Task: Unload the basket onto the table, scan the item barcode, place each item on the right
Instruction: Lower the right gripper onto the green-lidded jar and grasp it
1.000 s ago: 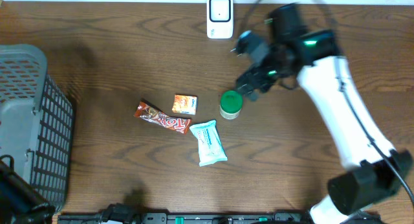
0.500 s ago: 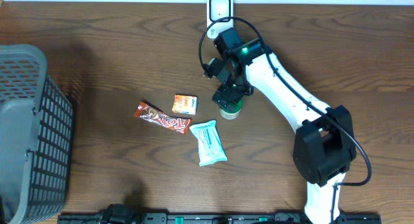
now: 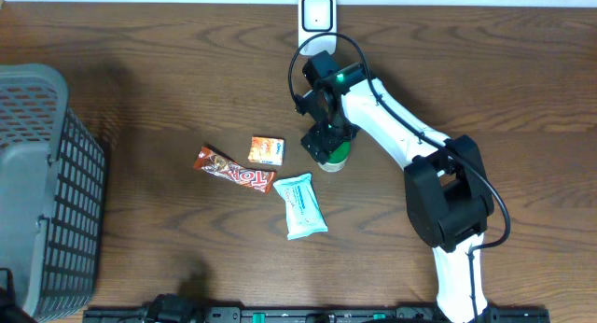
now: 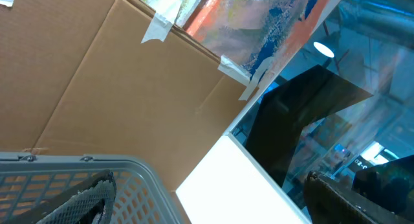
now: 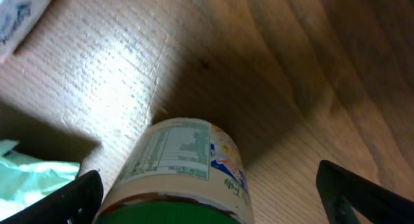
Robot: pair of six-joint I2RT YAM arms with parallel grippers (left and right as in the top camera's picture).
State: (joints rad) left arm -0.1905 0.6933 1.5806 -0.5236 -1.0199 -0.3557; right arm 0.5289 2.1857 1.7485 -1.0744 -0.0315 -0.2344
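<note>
Your right gripper [image 3: 326, 139] hung directly over the green-lidded jar [image 3: 333, 159], which stood upright, lid up, near the middle of the worktop [image 3: 168, 71], a little toward its far edge. In the right wrist view that gripper [image 5: 207, 185] was spread wide and held nothing, with one finger on each side of the jar [image 5: 184, 162] and neither touching it. The jar's long axis ran vertical, so the fingers would probably need to drop straight down around it. The white scanner [image 3: 317, 22] sat at the far edge, just beyond the jar. Your left gripper [image 4: 204, 188] was also spread open and empty, near the grey basket [image 3: 47, 174] at the left edge and well apart from the jar, so the right arm was the nearer.
</note>
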